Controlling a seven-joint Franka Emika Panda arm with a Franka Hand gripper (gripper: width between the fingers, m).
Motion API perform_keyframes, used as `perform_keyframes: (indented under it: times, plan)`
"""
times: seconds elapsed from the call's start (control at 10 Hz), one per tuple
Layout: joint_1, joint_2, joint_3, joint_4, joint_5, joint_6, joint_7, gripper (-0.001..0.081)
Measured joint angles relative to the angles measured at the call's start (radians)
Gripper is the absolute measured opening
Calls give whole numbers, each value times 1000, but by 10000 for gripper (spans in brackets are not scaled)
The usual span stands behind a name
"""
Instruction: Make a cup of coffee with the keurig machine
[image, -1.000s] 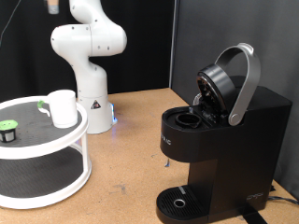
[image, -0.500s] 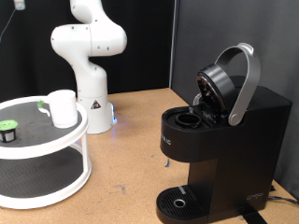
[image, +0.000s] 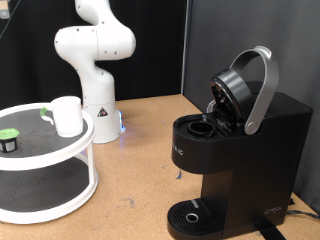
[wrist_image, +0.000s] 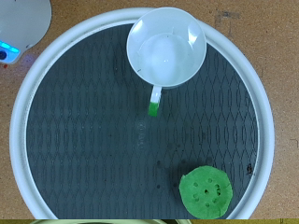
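The cup (image: 66, 115) is a small white mug standing upright on the top tier of a round white stand (image: 88, 150) at the exterior view's left. The wrist view looks straight down into the empty cup (wrist_image: 166, 47), whose green-tinged handle (wrist_image: 153, 103) points toward the middle of the stand. The keurig machine (image: 240, 150) stands at the exterior view's right, black, its lid handle (image: 262, 90) raised and its pod chamber (image: 203, 128) open. Its drip tray (image: 190, 217) is bare. My gripper's fingers show in neither view; only a light tan and grey bit of the arm's end (image: 5, 8) shows at the top left edge.
A small dark pod with a green top (image: 9, 137) sits on the same tier, apart from the cup, and shows in the wrist view as the pod (wrist_image: 206, 190). The stand's white rim (wrist_image: 21, 112) rings a black mat. The white robot base (image: 95, 60) stands behind, on the wooden table.
The tan and light grey end of the arm has slid left along the exterior view's top edge, over the stand. Cup, pod and machine have not moved.
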Motion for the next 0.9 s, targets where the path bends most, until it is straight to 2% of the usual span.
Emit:
perform_keyframes:
  times: [0.5, 0.9]
  plan:
    - [0, 15, -12, 6, -1, 13, -23, 805]
    - [33, 15, -77, 7, 15, 45, -266, 805]
